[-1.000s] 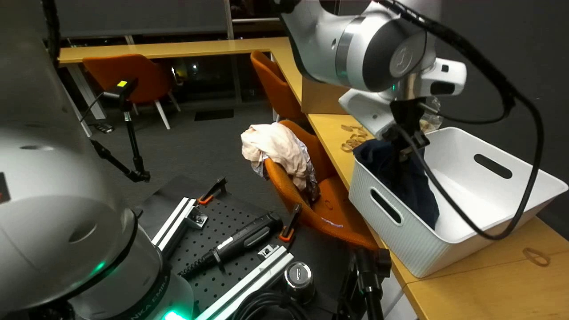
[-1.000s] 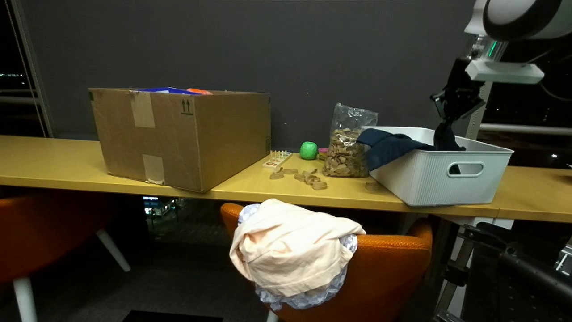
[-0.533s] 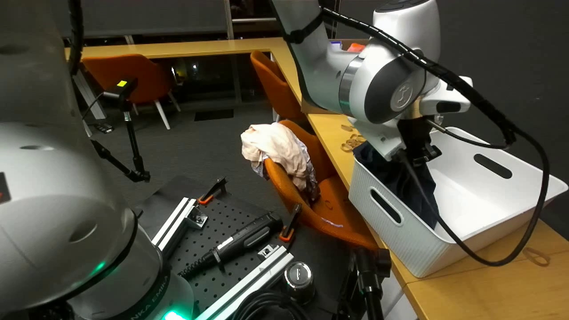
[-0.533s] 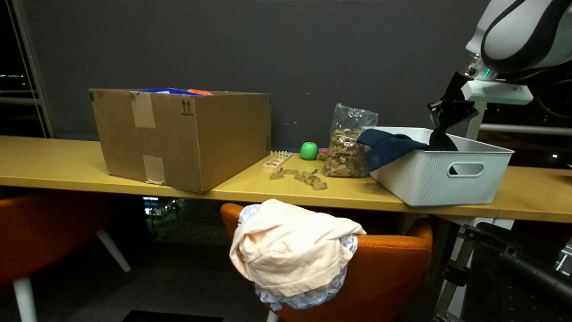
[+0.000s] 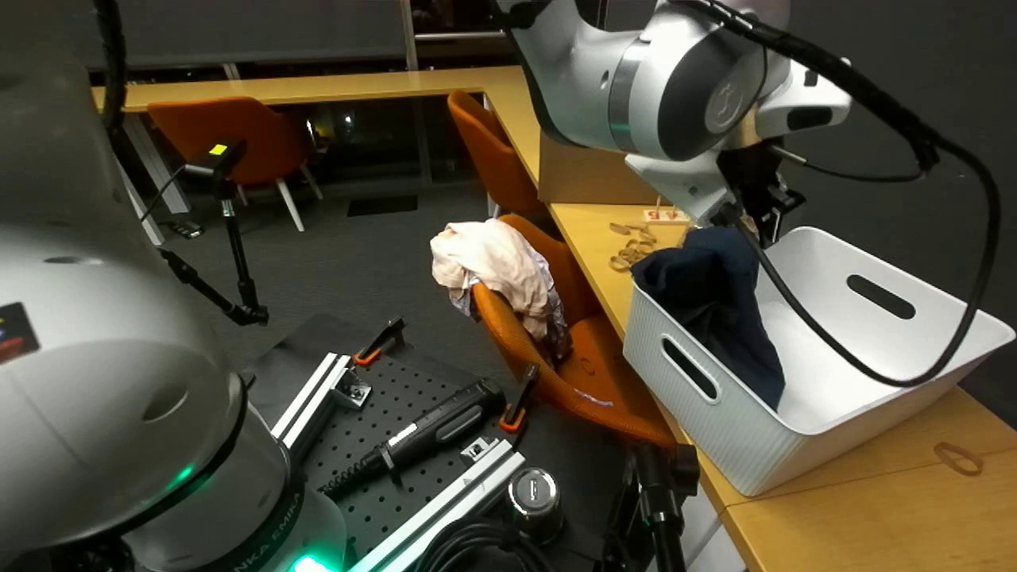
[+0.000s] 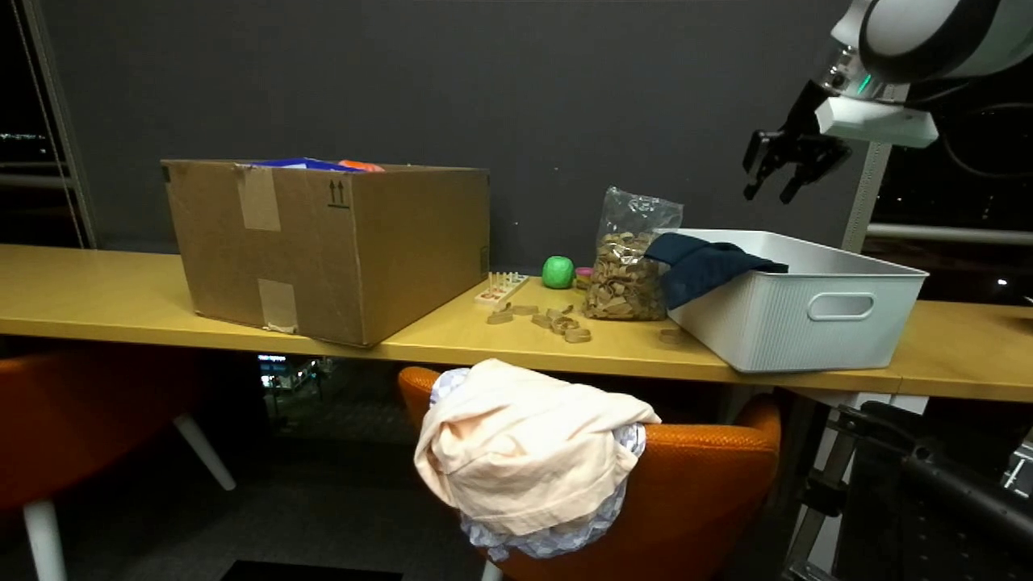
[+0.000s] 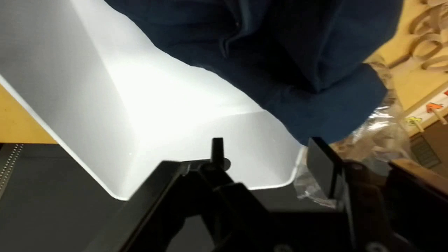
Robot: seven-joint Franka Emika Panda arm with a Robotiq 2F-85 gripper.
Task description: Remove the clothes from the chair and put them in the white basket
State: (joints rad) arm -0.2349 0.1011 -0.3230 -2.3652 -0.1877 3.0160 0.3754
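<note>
While hovering over the white basket (image 6: 783, 319) with gripper (image 6: 768, 194) empty and jaws spread, noting navy garment (image 6: 704, 262) partly inside, spilling over left rim, possibly sliding out under overhanging weight. Seeing layered clothes (image 6: 529, 452) draping the near chair (image 6: 710, 456); perhaps dropping one if pinching shallowly.

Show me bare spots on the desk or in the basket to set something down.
Free: inside the white basket, between the navy garment and the opposite handled wall; on the desk, left of the cardboard box in an exterior view, and past the basket, around a lone ring. Crowded: between box and basket, with a bag, green ball, pegboard and loose rings.
</note>
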